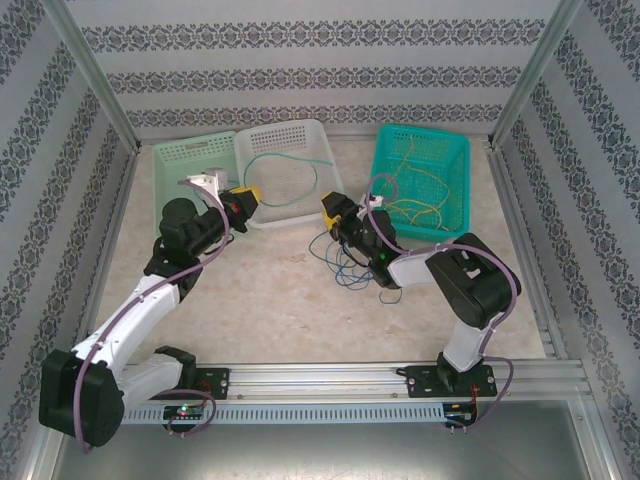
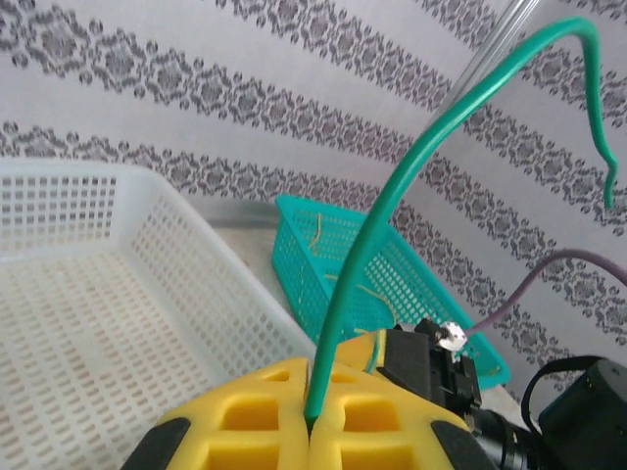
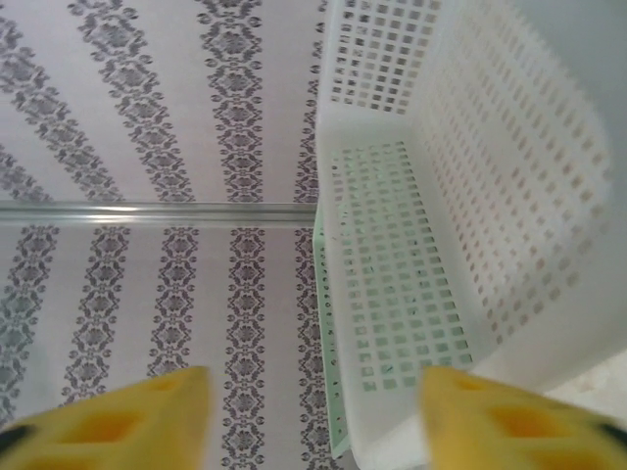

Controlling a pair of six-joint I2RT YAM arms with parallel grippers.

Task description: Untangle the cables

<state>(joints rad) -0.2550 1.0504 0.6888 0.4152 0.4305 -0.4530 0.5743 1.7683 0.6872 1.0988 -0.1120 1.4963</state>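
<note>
The left fingers [image 2: 323,433] are pressed together on the green cable [image 2: 402,166], which is pinched at their seam. From there it rises in a stiff arc, and its free end droops in the air. From above, these fingers are seen at the near rim of the white basket [image 1: 290,128]. A green loop, judged to be the same cable, is seen over that basket's floor.

The right fingers [image 1: 330,208] are spread apart with nothing held between them. They are placed between the white basket and the teal basket [image 1: 455,145], just beside a loose knot of blue cables [image 1: 345,268] on the bench [image 1: 280,310]. Yellow cables [image 1: 420,205] are seen in the teal basket.

The step in hand is judged to be the laying of the green cable into the white basket. It is best done low: the grip should be carried further over the rim and brought down before it is opened, so that the springy arc is not flicked back out. The green cable is seen to be clear of the blue knot, but any pull should be made slowly. Only 1 strand should be drawn at a time.
</note>
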